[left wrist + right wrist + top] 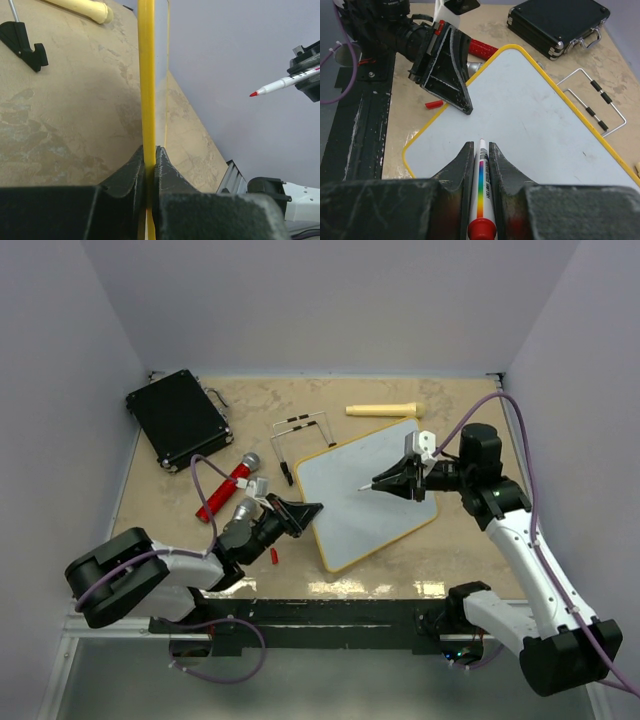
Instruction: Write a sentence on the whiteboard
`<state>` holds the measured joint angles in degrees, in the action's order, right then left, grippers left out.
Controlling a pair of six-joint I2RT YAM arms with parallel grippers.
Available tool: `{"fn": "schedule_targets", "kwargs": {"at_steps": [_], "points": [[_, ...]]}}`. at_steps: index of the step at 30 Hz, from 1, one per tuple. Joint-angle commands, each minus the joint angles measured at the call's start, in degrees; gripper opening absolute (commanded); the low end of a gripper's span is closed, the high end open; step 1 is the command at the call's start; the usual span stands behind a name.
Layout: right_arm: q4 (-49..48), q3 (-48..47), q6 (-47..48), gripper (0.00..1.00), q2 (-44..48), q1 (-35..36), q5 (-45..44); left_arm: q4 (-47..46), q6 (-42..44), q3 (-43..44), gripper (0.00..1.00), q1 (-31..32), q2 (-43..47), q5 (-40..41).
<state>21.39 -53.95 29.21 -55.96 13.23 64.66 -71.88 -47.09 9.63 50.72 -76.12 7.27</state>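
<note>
Whiteboard (530,105) glossy, smooth; case (178,418) matt black.

There is one whiteboard (365,500), one marker (481,185) with a red tip, one small red cap (275,557), one black case (178,418), one red-and-silver microphone-shaped object (228,487), one cream stick (383,410), one bent wire frame (300,439) with black sleeves

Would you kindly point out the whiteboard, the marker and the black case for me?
whiteboard (352,508): top view, bare white face near its middle.
marker (481,192): right wrist view, rainbow label on its barrel.
black case (178,418): top view, middle of its lid.
</note>
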Motion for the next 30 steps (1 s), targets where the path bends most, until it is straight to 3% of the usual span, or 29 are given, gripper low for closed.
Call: {"fn": "schedule_targets", "kwargs": {"at_steps": [1,12,30], "points": [[-6.18,1.48,-2.05,0.0,0.94,0.91,0.82,-14.97,3.85,0.21,0.0,2.1,0.7,7.67],[-6.89,3.59,-1.35,0.0,2.0,2.15,0.46,-12.32,3.23,0.92,0.0,8.43,0.0,16.63],[-5.13,6.05,1.2,0.0,3.58,2.15,2.75,-10.12,4.02,1.45,0.0,14.49,-0.26,23.32]]}}
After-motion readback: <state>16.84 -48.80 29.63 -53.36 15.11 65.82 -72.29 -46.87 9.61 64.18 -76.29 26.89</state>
